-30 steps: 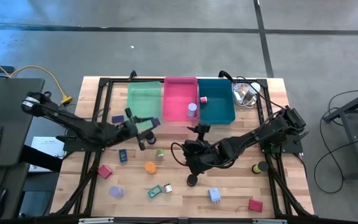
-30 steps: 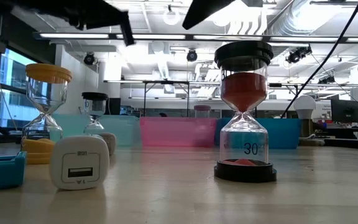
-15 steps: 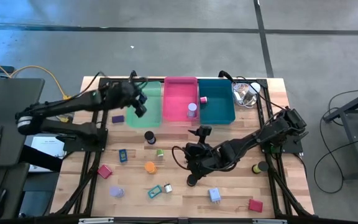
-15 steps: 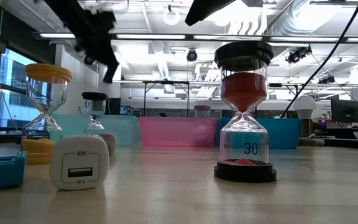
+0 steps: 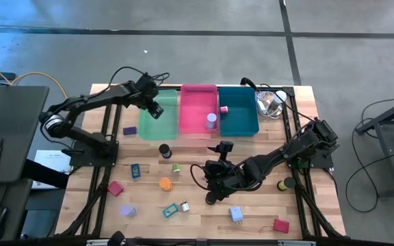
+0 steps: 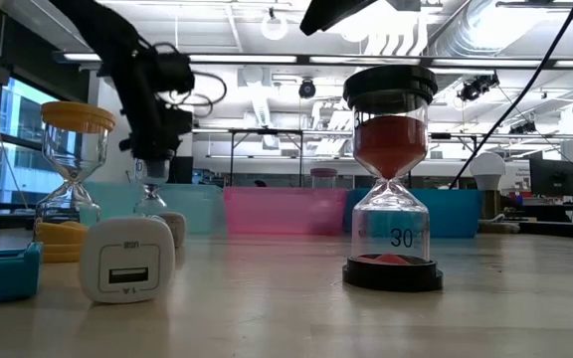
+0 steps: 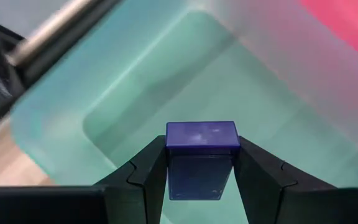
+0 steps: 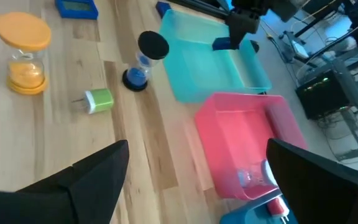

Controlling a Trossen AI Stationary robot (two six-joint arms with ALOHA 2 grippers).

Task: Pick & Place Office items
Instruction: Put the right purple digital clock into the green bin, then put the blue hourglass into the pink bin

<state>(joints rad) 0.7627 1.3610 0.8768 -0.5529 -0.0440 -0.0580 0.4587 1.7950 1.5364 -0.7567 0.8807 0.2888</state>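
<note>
1. A small blue block (image 7: 202,138) is clenched between the two fingers of the left pincer (image 7: 201,163), as is seen in the left wrist view.
2. The block is held in the air directly above the floor of the green tray (image 5: 161,124), the leftmost of the three trays at the far side of the bench (image 5: 197,205); it is not yet resting in it.
3. The block's long axis is laid across the fingers, level with the tray floor.
4. The coming move is judged to be a straight lowering and release, since the tray lies directly below the held block.
5. The right pincer (image 8: 191,168) is held wide apart and empty over the middle of the bench, well apart from the green tray; the left arm is plainly the nearer one.
</note>
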